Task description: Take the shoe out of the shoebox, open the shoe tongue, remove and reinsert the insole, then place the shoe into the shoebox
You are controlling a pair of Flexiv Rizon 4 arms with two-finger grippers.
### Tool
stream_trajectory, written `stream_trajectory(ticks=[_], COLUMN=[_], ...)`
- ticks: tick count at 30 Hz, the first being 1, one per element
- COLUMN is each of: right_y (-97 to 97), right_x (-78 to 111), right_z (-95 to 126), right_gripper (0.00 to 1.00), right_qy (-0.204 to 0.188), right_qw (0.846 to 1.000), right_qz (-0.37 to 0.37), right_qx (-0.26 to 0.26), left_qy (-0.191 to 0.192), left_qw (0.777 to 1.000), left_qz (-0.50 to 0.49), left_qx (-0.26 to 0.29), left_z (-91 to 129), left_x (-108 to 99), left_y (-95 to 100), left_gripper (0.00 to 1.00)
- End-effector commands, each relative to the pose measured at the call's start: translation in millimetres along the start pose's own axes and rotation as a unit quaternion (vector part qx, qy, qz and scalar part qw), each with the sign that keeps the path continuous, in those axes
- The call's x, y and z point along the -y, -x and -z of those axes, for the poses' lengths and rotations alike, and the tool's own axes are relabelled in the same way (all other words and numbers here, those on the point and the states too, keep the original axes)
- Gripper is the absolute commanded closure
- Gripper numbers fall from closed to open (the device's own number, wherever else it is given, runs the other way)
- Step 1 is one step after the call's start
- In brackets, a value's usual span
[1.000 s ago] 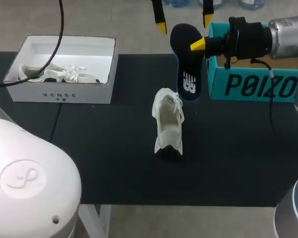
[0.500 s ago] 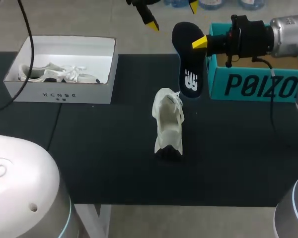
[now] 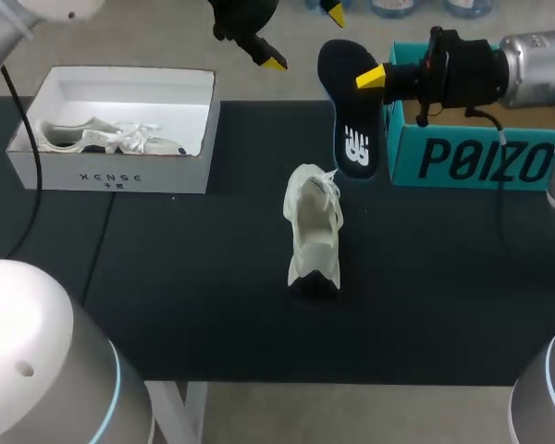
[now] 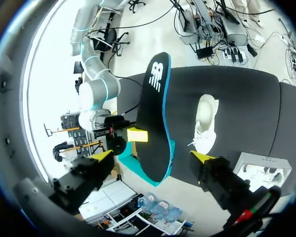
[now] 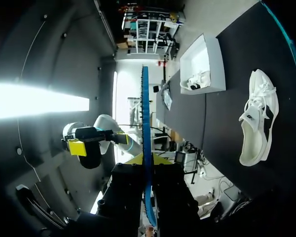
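Note:
A white shoe (image 3: 311, 236) stands on its sole in the middle of the black mat, its heel towards the front edge. My right gripper (image 3: 374, 78) is shut on a black insole (image 3: 351, 111) with a blue underside and holds it upright in the air behind the shoe. In the right wrist view the insole (image 5: 146, 123) shows edge-on between the fingers, with the shoe (image 5: 259, 118) off to one side on the mat. My left gripper (image 3: 303, 37) hangs open above the far edge, beside the insole's top. From the left wrist the insole (image 4: 155, 113) lies ahead of the open fingers, untouched, next to the shoe (image 4: 205, 123).
A white shoebox (image 3: 111, 176) at the back left holds a second white shoe (image 3: 106, 139). A teal box (image 3: 472, 159) stands at the back right, under my right arm. Both boxes sit on the black mat (image 3: 213, 305).
My left arm has swung to the left along the far edge, carrying its open gripper away from the insole. The right gripper, insole and shoe have barely shifted.

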State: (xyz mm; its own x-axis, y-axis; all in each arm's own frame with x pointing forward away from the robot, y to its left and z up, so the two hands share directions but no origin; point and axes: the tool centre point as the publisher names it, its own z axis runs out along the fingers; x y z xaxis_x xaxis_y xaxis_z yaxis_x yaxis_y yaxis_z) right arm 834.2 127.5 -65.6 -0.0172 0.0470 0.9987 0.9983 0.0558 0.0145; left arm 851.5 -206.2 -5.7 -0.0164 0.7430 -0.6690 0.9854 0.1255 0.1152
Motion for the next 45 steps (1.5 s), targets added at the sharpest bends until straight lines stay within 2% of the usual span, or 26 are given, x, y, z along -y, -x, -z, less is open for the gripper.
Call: stream_trajectory(ticks=[1,5,10,13,22,26,27,30,34,39,42,45], right_y=[-4.7,-13.5,-19.8,-23.6,-36.8,-40.4,-40.2,-39.1,-40.9,-40.2,-40.9,-41.1], right_x=[-0.5,2.2,3.3,3.3,7.0,8.9,8.8,7.9,7.4,6.6,6.1,5.8], right_z=[1,4,6,7,9,8,7,6,2,1,0,0], right_gripper=[1.0,1.0,1.0,1.0,1.0,1.0,1.0,1.0,1.0,1.0,1.0,1.0], right_qy=[-0.002,0.0,0.0,0.002,0.002,-0.004,-0.005,-0.005,-0.01,-0.008,-0.008,-0.008], right_qw=[1.0,1.0,1.0,1.0,1.0,1.0,1.0,1.0,0.999,0.999,0.999,0.999], right_qz=[0.003,0.008,0.009,0.0,-0.012,-0.013,-0.014,-0.018,-0.018,-0.02,-0.02,-0.02], right_qx=[0.001,-0.001,-0.008,-0.023,-0.023,-0.02,-0.02,-0.022,-0.026,-0.031,-0.033,-0.033], left_qy=[0.033,0.034,0.045,0.041,0.035,0.041,0.046,0.052,0.039,0.029,0.019,0.006], left_qw=[0.992,0.984,0.98,0.976,0.962,0.947,0.942,0.933,0.919,0.913,0.909,0.907], left_qz=[-0.008,0.008,0.003,0.001,0.029,0.03,0.033,0.037,0.038,0.041,0.045,0.049], left_qx=[0.122,0.176,0.195,0.215,0.27,0.317,0.332,0.354,0.392,0.405,0.414,0.417], left_z=[-6,-7,-12,-15,-30,-34,-34,-35,-33,-35,-36,-37], left_x=[9,6,5,6,1,-3,-4,-6,-3,0,0,1], left_y=[-9.0,-8.6,-4.2,-2.5,0.7,9.2,12.3,14.3,18.8,20.0,19.3,19.1], left_gripper=[0.0,0.0,0.0,0.0,0.0,0.0,0.03,0.33,0.51,0.57,0.73,0.69])
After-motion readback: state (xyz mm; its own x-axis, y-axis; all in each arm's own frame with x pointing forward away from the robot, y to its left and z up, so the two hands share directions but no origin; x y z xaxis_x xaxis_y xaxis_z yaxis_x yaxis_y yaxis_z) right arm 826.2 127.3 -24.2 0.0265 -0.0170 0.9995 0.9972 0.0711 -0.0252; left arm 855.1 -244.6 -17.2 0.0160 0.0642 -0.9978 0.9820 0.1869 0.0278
